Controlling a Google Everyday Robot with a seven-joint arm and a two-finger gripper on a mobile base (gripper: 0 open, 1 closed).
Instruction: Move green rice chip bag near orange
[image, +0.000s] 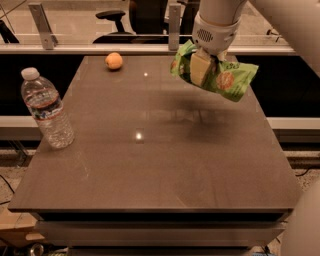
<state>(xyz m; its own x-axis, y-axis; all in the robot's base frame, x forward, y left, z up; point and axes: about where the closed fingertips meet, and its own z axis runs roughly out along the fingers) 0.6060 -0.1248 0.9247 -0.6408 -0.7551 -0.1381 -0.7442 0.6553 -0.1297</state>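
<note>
The green rice chip bag (233, 80), a crinkly light-green pouch with round chip pictures on it, hangs in the air over the far right part of the dark brown table (150, 170). The robot's white gripper (202, 68) comes down from above, and its two fingers are pinched tight on the middle of the bag. One end of the bag pokes out to the left and the longer end sticks out to the right and tips down a little.

The small round orange (114, 60) sits on the table near the far edge, well apart from the bag, off to the left. A clear plastic water bottle (48, 111) with a white cap stands near the left edge.

The bag looks very light and puffy. It is soft, so it bends and squashes where it is squeezed, and the chips inside could break if it is squeezed too hard. The shiny skin may be a bit slippery. Holding it in the middle looks like a good spot, because both ends then balance.
</note>
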